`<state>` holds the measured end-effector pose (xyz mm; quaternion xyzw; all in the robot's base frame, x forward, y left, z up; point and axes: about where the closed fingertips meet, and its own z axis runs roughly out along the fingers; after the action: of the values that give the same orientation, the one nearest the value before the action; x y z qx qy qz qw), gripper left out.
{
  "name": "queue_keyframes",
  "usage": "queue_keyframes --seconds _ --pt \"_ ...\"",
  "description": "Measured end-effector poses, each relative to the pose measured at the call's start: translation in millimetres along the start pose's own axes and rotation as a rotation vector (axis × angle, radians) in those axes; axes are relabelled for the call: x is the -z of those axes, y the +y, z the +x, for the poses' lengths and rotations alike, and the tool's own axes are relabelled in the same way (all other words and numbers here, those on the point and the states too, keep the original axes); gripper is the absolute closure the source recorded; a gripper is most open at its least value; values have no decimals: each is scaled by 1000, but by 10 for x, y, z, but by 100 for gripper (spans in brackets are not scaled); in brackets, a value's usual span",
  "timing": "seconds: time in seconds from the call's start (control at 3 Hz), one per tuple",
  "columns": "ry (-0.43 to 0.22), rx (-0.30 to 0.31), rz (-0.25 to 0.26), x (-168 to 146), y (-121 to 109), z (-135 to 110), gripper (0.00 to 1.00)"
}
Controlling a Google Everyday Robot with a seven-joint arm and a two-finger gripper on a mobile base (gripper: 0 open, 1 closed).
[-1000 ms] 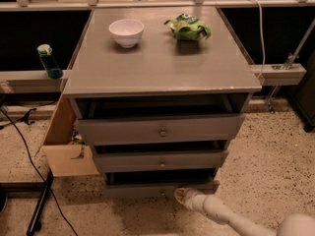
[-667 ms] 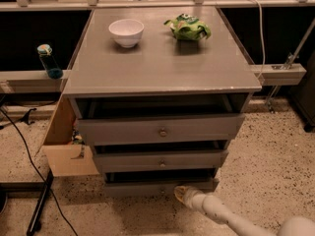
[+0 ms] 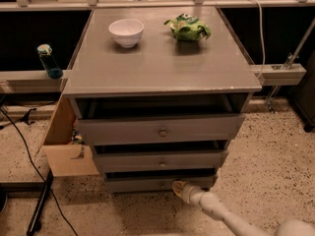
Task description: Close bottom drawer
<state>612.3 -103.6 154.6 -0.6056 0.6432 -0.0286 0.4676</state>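
The bottom drawer (image 3: 142, 184) is the lowest, slimmest grey front of the grey cabinet (image 3: 162, 58). It stands a little way out, with a dark gap above it. Its small round knob (image 3: 160, 184) is faint in the shadow. My gripper (image 3: 178, 188) is low at the front of this drawer, right of the knob, at the end of the white arm (image 3: 221, 215) that comes in from the bottom right. It touches or nearly touches the drawer front. The middle drawer (image 3: 160, 161) and the tall top drawer (image 3: 160, 130) also stand out.
A white bowl (image 3: 126, 32) and a green bag (image 3: 188, 27) sit on the cabinet top. A cardboard box (image 3: 66, 146) stands at the cabinet's left side. A blue bottle (image 3: 49, 62) stands on the left ledge. Black cables (image 3: 24, 156) run over the speckled floor.
The gripper and arm have stayed at the bottom drawer's front; the drawer has moved in a little.
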Motion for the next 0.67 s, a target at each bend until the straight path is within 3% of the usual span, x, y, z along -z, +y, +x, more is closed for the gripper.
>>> queue_keyframes --seconds 0.33,0.67 --pt "-9 5 -1 3 -15 -11 100" --pt "-15 -4 -45 77 39 -24 100"
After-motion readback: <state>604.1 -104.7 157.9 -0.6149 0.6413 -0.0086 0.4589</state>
